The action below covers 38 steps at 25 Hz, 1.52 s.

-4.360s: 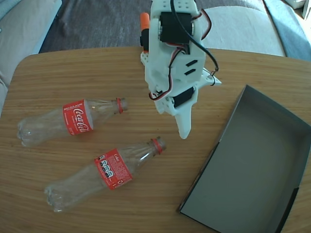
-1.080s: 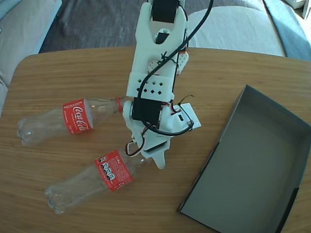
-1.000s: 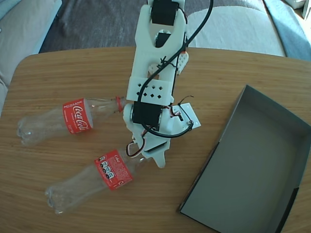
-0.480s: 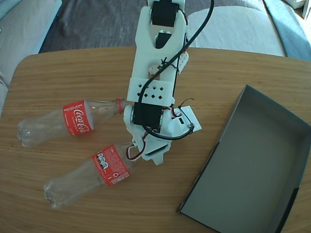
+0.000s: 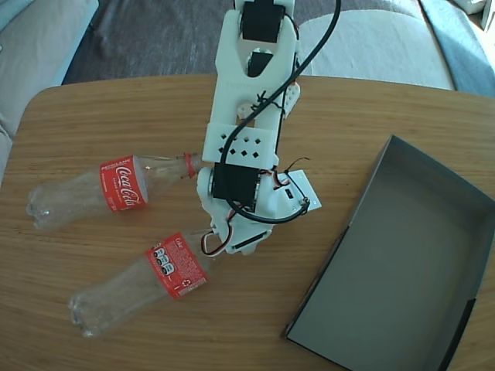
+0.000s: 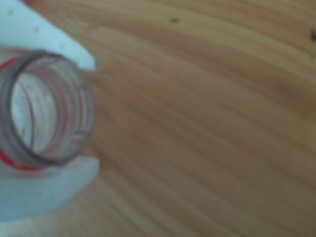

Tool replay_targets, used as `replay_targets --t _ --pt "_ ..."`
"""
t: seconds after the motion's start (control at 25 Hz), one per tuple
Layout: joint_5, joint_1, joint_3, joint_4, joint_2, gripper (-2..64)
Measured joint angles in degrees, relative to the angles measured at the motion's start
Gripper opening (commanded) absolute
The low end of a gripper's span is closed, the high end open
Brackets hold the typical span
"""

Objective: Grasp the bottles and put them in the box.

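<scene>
On the wooden tabletop point(image 5: 116, 325) two clear plastic bottles lie on their sides, left of the arm in the fixed view. The upper bottle point(image 5: 108, 189) has its red label with the white Coca-Cola writing turned up, and its neck points to the right, toward the white arm point(image 5: 247, 131); its mouth is visible at the edge of the arm. The lower bottle point(image 5: 139, 284) lies slanted, its base toward the bottom left and its neck going up to the right, under the wrist of the arm.

The jaws point(image 6: 74, 111) are around the neck of this lower bottle. In the wrist view, which is blurred, the open mouth of the bottle point(image 6: 44, 108) looks straight into the camera. One white finger point(image 6: 44, 34) is above the mouth and the other is below it, and both seem to touch the neck at the red ring. So the jaws are narrow and they hold the lower bottle by its neck. The body of the bottle seems to rest on the wood.

The box point(image 5: 363, 255) is grey and shallow. It stands at the right side of the tabletop, well apart from both bottles, and nothing lies inside it.
</scene>
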Motion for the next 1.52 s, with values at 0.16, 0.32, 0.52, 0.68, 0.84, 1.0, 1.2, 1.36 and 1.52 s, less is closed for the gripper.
replay_targets --t 0.16,0.32,0.52,0.68,0.84,1.0,1.2,1.36,1.52 --pt "0.0 0.3 -1.8 0.5 0.0 0.0" --pt "0.0 0.3 -3.8 1.3 0.0 -0.2" --pt "0.0 0.3 -7.7 5.9 0.0 -0.2" --pt "0.0 0.2 -9.8 8.3 0.4 -0.2" --pt "0.0 0.2 -9.8 9.1 5.3 -0.2" --pt "0.0 0.1 -9.8 11.3 11.0 -0.2" --pt "0.0 0.1 -9.8 14.6 18.5 -0.2" --pt "0.0 -2.8 -9.8 17.4 25.8 -0.2" --pt "0.0 -8.2 -9.8 20.7 33.5 -0.2"
